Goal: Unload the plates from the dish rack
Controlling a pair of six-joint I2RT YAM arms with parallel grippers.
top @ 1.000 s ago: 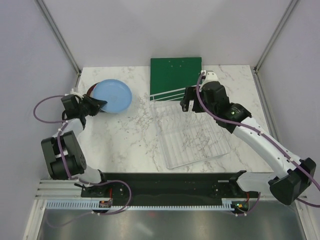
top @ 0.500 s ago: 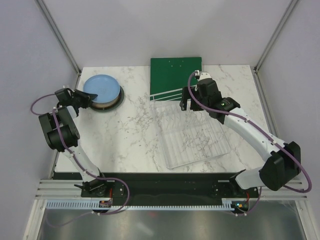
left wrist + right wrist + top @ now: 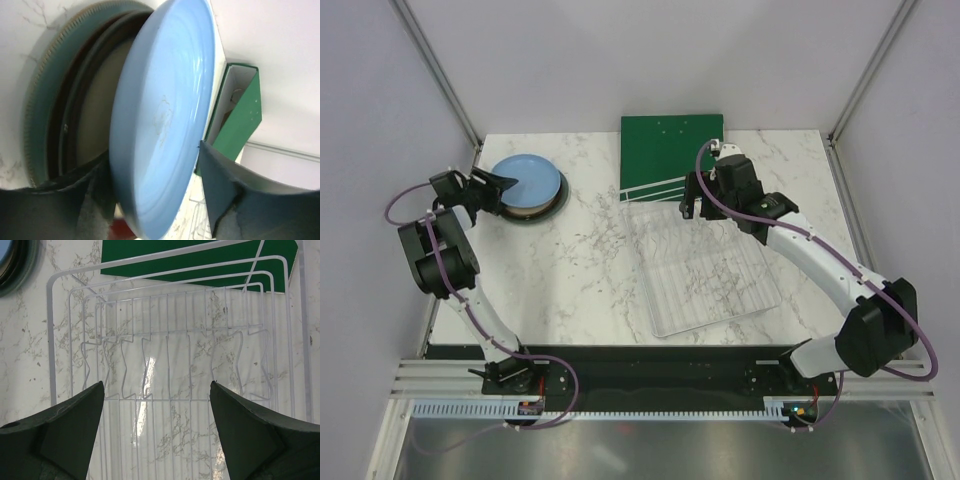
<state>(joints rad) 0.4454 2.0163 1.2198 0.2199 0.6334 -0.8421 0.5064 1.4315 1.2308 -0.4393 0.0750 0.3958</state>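
**Light blue plate** [image 3: 525,178] [image 3: 160,115]: upper left of the top view, lying tilted on the stack. Its near rim sits between the spread fingers of the left tool [image 3: 505,190] [image 3: 155,165], which stands open around it.

**Stack beneath**: grey-green plate [image 3: 35,110] at the bottom, with a red-brown-rimmed plate with a cream centre [image 3: 70,115] on it.

**Dish rack** [image 3: 710,270] [image 3: 50,340]: centre right, white wire, no plates in it. The right tool [image 3: 690,208] [image 3: 156,390] hangs over its far end, fingers wide apart, holding nothing.

**Green board** [image 3: 672,145] [image 3: 190,255]: top centre, under the rack's far rails.

**Table** [image 3: 580,260]: white marble-patterned top, with pale walls and metal corner posts around it.
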